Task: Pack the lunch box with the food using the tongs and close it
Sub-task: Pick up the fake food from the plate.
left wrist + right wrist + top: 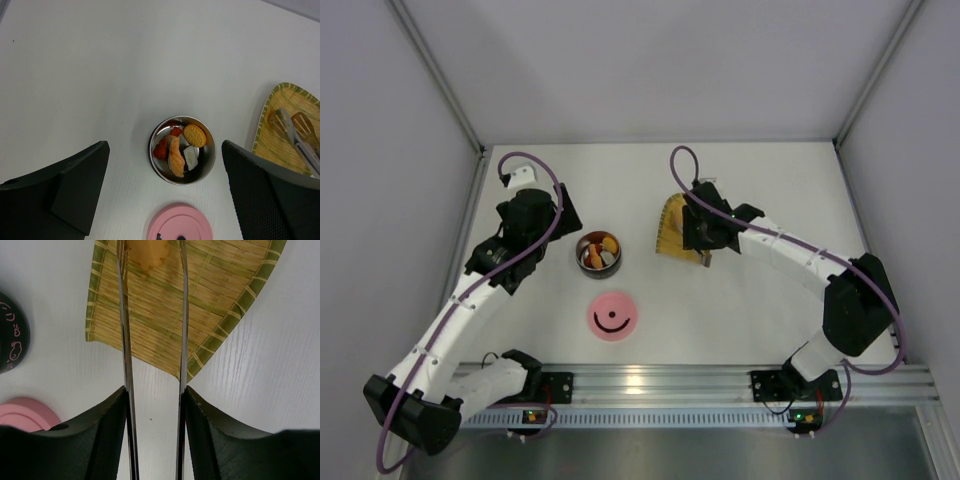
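The lunch box (599, 253) is a small steel bowl (182, 150) holding several food pieces (176, 155): salmon, a round cracker, red bits and a white piece. Its pink lid (613, 315) lies on the table just in front of it. My left gripper (164, 146) hangs wide open to the left of the bowl, touching nothing. My right gripper (155, 405) is shut on the tongs (124, 340), one arm against each finger. The tong tips straddle an orange food piece (147, 251) on the yellow woven tray (160, 315).
The yellow tray (672, 230) lies right of the bowl, under the right gripper (705, 245). The lid's edge (25, 412) and the bowl's dark side (10, 335) show at the left of the right wrist view. White walls enclose the table.
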### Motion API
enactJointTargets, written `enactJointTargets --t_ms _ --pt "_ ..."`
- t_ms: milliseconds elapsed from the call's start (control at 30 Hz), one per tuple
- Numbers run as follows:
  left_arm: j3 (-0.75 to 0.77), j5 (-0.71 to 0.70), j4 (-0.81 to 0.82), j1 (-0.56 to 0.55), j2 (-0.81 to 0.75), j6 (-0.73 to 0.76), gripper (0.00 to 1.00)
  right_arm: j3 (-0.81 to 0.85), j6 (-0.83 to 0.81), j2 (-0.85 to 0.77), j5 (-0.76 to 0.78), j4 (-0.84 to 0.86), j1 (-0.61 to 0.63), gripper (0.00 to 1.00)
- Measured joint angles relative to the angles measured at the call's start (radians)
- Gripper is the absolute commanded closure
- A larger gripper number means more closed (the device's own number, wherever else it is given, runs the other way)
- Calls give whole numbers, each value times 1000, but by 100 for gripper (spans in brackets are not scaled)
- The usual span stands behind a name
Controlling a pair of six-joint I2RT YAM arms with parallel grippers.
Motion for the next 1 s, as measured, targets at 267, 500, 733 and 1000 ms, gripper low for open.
enactJointTargets --t_ms 267,500,733,1000 --pt "0 0 0 0 0 0 1 -34 1 0 -50 42 -32 57" --pt "0 0 0 0 0 0 1 -39 2 0 -72 55 -45 63" --pt "0 0 0 0 0 0 1 -47 2 -3 -72 63 -46 69" --pt "0 0 0 0 0 0 1 -47 0 -55 -72 57 -46 69"
